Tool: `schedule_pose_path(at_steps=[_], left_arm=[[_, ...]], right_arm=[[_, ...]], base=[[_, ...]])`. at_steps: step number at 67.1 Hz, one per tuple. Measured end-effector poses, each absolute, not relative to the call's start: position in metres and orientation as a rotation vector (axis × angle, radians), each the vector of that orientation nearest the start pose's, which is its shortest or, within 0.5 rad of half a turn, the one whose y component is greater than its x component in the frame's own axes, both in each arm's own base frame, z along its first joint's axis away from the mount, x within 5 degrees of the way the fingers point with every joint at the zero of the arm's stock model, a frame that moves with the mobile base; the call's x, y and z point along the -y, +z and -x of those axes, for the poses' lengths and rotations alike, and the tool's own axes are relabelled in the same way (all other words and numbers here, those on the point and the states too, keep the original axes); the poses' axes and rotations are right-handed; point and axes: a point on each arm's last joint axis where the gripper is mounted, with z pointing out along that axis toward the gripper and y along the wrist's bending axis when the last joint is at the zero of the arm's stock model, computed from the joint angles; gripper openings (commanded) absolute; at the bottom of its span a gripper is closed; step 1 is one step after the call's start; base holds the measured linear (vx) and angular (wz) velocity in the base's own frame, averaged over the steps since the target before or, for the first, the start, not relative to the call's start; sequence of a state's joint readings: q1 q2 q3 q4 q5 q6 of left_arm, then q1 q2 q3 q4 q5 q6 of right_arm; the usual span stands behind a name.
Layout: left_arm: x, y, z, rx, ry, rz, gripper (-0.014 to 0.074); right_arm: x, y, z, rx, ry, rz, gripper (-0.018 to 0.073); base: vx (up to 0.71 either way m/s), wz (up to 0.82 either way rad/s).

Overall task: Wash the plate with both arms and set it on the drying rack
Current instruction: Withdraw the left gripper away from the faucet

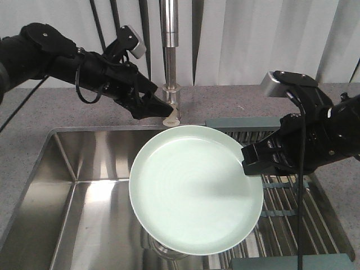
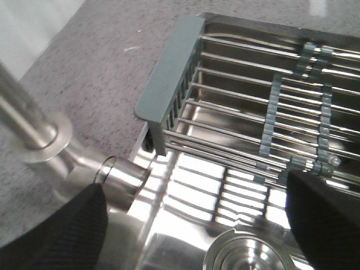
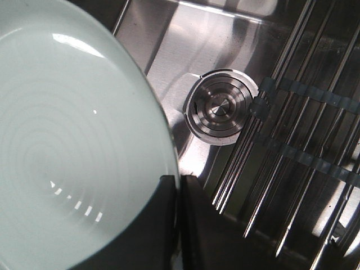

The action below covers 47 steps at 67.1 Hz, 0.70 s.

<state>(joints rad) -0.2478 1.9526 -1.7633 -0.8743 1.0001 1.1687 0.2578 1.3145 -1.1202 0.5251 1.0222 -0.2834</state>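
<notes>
The pale mint-green plate [image 1: 194,188] hangs tilted over the sink, its face toward the front camera. My right gripper [image 1: 247,160] is shut on its right rim. In the right wrist view the two black fingers [image 3: 179,214] pinch the plate [image 3: 73,146] edge. My left gripper [image 1: 164,111] is at the faucet base, behind the plate's top edge. In the left wrist view it [image 2: 191,225] stands open, its left finger [image 2: 56,230] beside the faucet's side knob [image 2: 124,177]. The drying rack [image 1: 292,197] spans the sink's right side, under my right arm.
The steel sink basin [image 1: 84,169] lies below, with a round drain [image 3: 219,109] under the plate. The faucet column [image 1: 170,45] rises at the back. Speckled grey counter [image 1: 34,112] surrounds the sink. A grey-green end piece [image 2: 169,79] caps the rack's rods.
</notes>
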Motion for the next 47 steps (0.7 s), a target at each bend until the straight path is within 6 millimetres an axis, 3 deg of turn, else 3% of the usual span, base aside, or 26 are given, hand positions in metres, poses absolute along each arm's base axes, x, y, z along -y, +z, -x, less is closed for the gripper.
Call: schedule_pose_path(at_steps=[17,31,47], left_arm=[[0.144,0.346,-0.393,-2.183,-0.544,-0.926,0.059],[0.119,0.37,-0.376,-2.345,-0.321,-0.697,0.059],[0.09,0.387,-0.337,-2.415,-0.142,-0.437,0.059]], right_arm=[[-0.103,0.329,-0.239,-2.58,0.674,0.475,-0.0001],[-0.103,0.329,-0.239,-2.58,0.674,0.475,-0.0001],[-0.103,0.329,-0.239,-2.58,0.674,0.475,-0.0001]], base=[[0.0,0.0],[0.0,0.0],[0.0,0.0]])
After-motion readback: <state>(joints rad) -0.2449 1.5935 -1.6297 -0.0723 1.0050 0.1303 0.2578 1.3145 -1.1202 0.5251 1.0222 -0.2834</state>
